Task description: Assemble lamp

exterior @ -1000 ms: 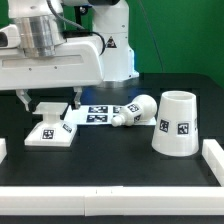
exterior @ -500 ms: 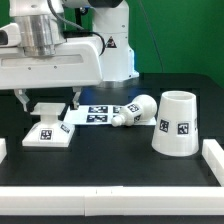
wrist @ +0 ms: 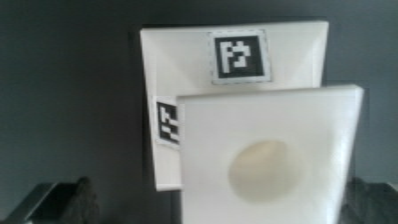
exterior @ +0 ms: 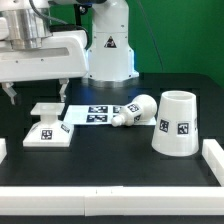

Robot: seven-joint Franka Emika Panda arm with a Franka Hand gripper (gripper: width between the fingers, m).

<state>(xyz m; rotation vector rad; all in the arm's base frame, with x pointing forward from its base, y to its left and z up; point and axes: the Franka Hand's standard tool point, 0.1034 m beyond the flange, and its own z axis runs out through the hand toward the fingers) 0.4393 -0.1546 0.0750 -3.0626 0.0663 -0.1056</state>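
Observation:
The stepped square lamp base [exterior: 50, 128] sits on the black table at the exterior view's left, tags on its sides. My gripper [exterior: 38, 90] hangs open and empty just above it, one finger on each side, not touching. In the wrist view the base [wrist: 240, 75] fills the frame, its round socket [wrist: 267, 167] facing up, between my open gripper [wrist: 214, 205]. The bulb [exterior: 135, 110] lies on its side in the middle. The tapered shade [exterior: 178, 122] stands at the exterior view's right.
The marker board [exterior: 95, 114] lies flat behind the base, with the bulb's neck at its edge. White strips [exterior: 213, 155] edge the table at the front and sides. The arm's own base [exterior: 108, 50] stands at the back.
The gripper has risen and shifted toward the exterior view's left over the base, still open. The lamp base has shifted slightly left too; the other lamp parts have not moved.

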